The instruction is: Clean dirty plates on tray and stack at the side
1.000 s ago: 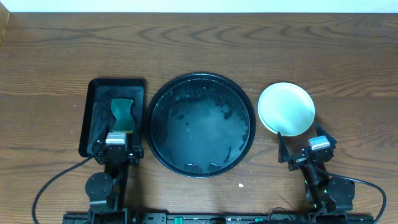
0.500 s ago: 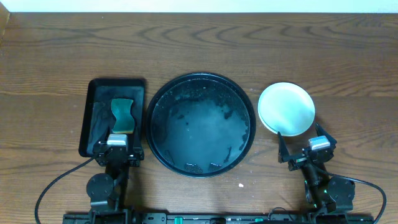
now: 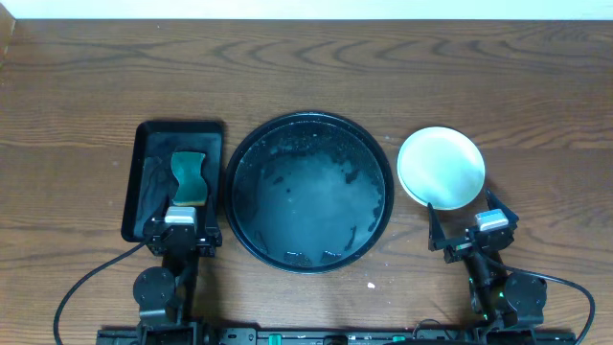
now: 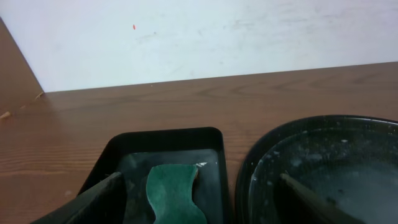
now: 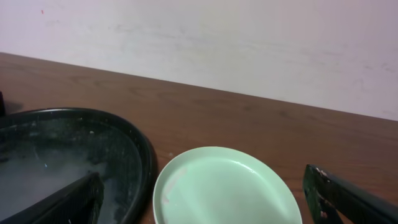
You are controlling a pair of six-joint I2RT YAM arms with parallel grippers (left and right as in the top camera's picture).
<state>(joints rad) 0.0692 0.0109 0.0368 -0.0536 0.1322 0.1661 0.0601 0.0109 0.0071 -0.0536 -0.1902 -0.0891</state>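
The large round black tray (image 3: pixel 309 192) lies in the middle of the table, wet and smeared, with no plate on it; it also shows in the left wrist view (image 4: pixel 323 168) and the right wrist view (image 5: pixel 68 155). A light mint plate (image 3: pixel 441 167) lies on the wood to the tray's right, also in the right wrist view (image 5: pixel 227 190); I cannot tell whether other plates lie under it. My right gripper (image 3: pixel 469 228) is open and empty just in front of the plate. My left gripper (image 3: pixel 182 228) is open and empty at the near end of the small rectangular tray.
A small rectangular black tray (image 3: pixel 144 177) stands left of the round tray with a green sponge (image 3: pixel 189 176) in it, also in the left wrist view (image 4: pixel 174 193). A small white crumb (image 3: pixel 372 284) lies on the wood near the front.
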